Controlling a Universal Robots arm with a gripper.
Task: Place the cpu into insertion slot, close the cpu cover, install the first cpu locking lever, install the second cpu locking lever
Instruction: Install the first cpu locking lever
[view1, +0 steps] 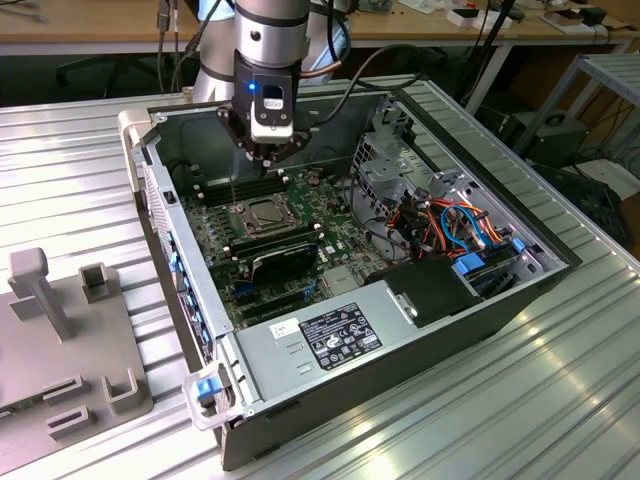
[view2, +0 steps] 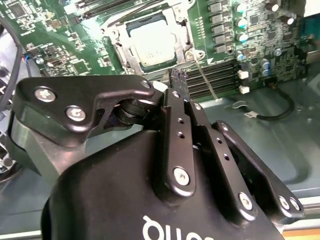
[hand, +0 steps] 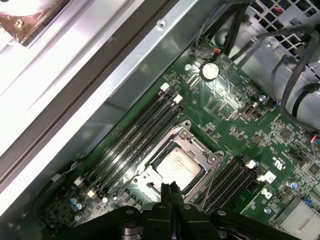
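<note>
The cpu (hand: 177, 166) lies flat in the insertion slot (hand: 148, 181) on the green motherboard, its silvery-beige top showing. The cpu cover (hand: 191, 145) is down over it, framing the chip through its window. In the second wrist view the cpu (view2: 152, 45) sits just beyond my fingertips, and a thin locking lever (view2: 206, 82) sticks out loose beside the socket. My gripper (hand: 170, 189) hovers over the socket's edge, shut with nothing between its fingers. In the exterior view the gripper (view1: 268, 158) hangs a little above the socket (view1: 262, 213).
The open computer case (view1: 170, 260) walls in the board. Black memory slots (hand: 135, 135) run beside the socket. A drive cage (view1: 385, 165) and coloured cables (view1: 455, 225) stand at the exterior view's right; a power supply (view1: 330, 335) lies at the front. A grey fixture (view1: 70, 330) sits outside.
</note>
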